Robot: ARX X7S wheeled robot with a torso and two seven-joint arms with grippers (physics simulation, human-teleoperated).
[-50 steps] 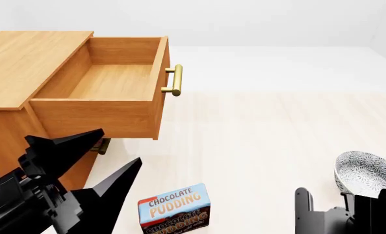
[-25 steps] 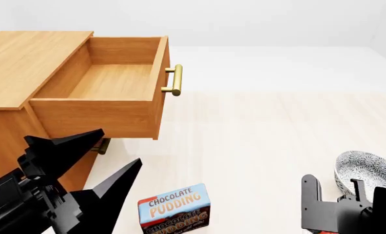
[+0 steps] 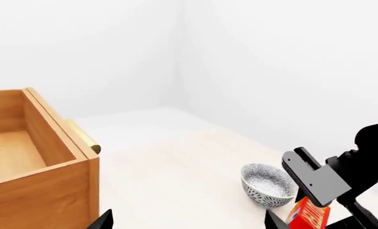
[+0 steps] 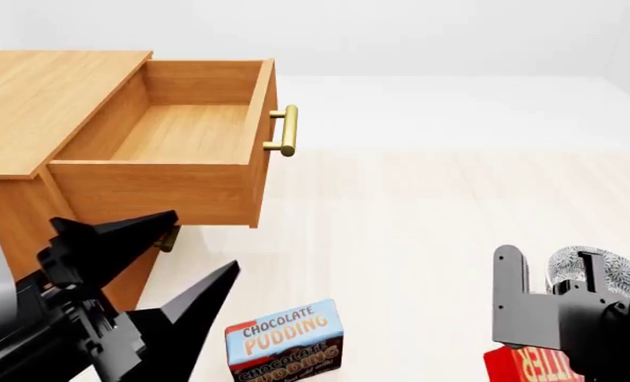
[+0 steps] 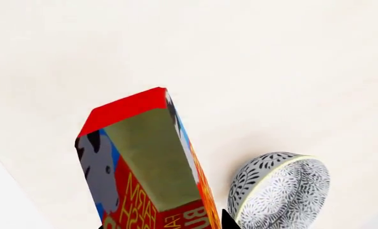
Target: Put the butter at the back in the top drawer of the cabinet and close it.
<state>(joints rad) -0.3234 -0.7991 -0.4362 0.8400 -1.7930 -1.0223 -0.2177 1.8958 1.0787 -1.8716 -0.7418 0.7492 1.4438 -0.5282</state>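
Observation:
The cabinet (image 4: 39,103) stands at the left with its top drawer (image 4: 177,135) pulled out, bare inside, brass handle (image 4: 283,131) facing right. The butter (image 4: 525,364), a red-and-orange box, hangs lifted off the floor in my right gripper (image 4: 533,354) at the lower right, which is shut on it. In the right wrist view the butter (image 5: 144,162) fills the space between the jaws. From the left wrist view I see the butter (image 3: 309,217) under the right gripper (image 3: 322,210). My left gripper (image 4: 203,240) is open in front of the cabinet, holding nothing.
A chocolate pudding box (image 4: 284,341) stands on the floor between the two arms. A patterned bowl (image 4: 610,270) sits just behind the right gripper; the bowl (image 5: 278,188) lies close beside the butter. Pale floor stretches from the drawer to the right arm.
My right gripper has risen, lifting the butter into the head view in front of the bowl. The left arm shifted only slightly. The drawer stays open.

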